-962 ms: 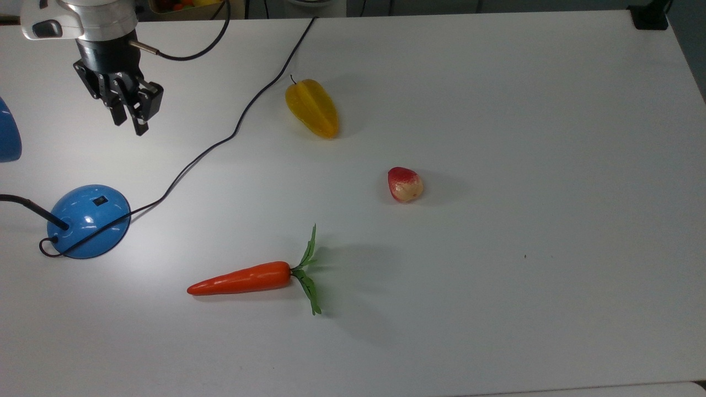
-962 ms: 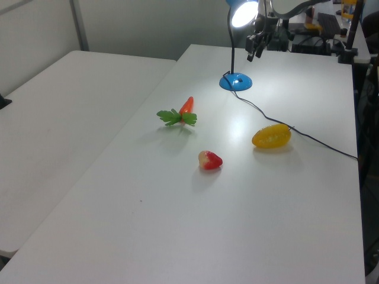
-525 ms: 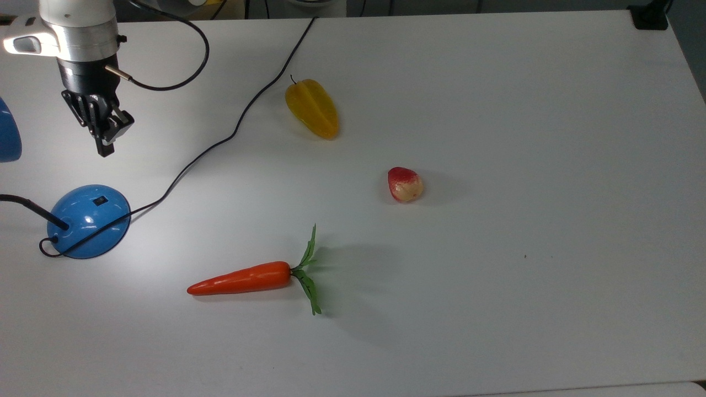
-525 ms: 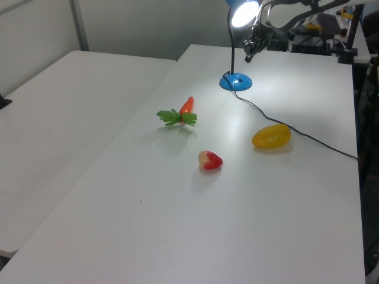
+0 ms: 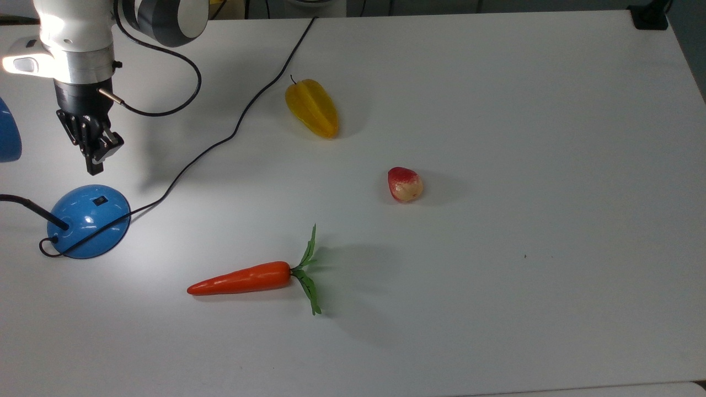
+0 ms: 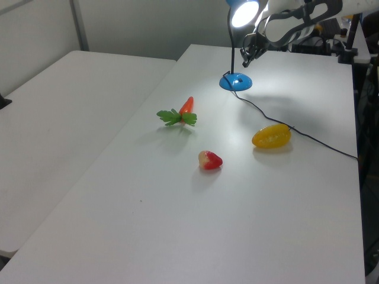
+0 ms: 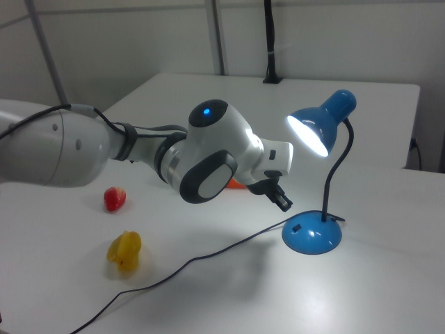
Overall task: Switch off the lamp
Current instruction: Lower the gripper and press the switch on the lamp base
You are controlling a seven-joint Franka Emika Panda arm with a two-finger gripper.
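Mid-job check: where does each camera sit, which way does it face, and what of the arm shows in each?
Top view: overhead, looking down on the table; wrist and gripper near the lamp.
Left view: high at one table end, looking along it to the lamp and gripper at the far end.
Right view: high at the table's side, looking down on the lamp; arm links and gripper.
All three share lamp and gripper.

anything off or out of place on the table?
Nothing damaged or spilled. The lamp stands upright and is lit. Its cord trails loose across the table, passing near the yellow starfruit. The carrot and red fruit lie apart, undisturbed.
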